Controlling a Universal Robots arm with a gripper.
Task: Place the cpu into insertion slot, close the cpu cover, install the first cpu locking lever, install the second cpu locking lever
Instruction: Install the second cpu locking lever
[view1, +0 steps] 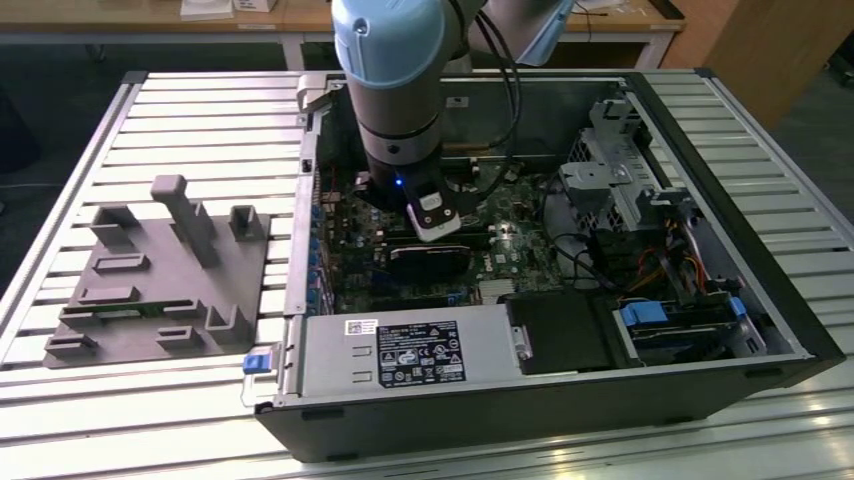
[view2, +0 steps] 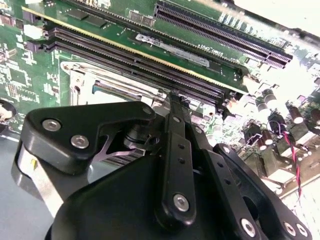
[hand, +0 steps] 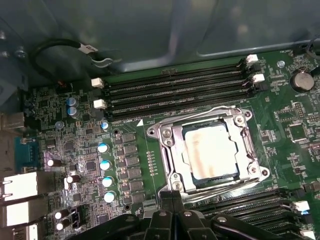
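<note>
The cpu (hand: 212, 150), a pale silvery square, lies in the socket on the green motherboard. The cpu cover (hand: 171, 145), a silvery frame, is down flat around it. One thin wire locking lever (hand: 200, 116) runs along the socket side by the memory slots, and another (hand: 230, 189) runs along the opposite side. My gripper (hand: 172, 192) is shut, with its black fingertips (view2: 174, 102) pressed together at the socket's edge, close to one end of that second lever. Whether they touch it I cannot tell. In the exterior view the gripper (view1: 434, 215) reaches down into the open computer case.
Long black memory slots (hand: 175, 87) flank the socket on two sides. Blue-topped capacitors (hand: 104, 165) stand beside it. The case walls (view1: 747, 200), a drive cage (view1: 607, 170) and the power supply (view1: 400, 350) hem the arm in. A grey fixture (view1: 160, 280) sits at the exterior view's left.
</note>
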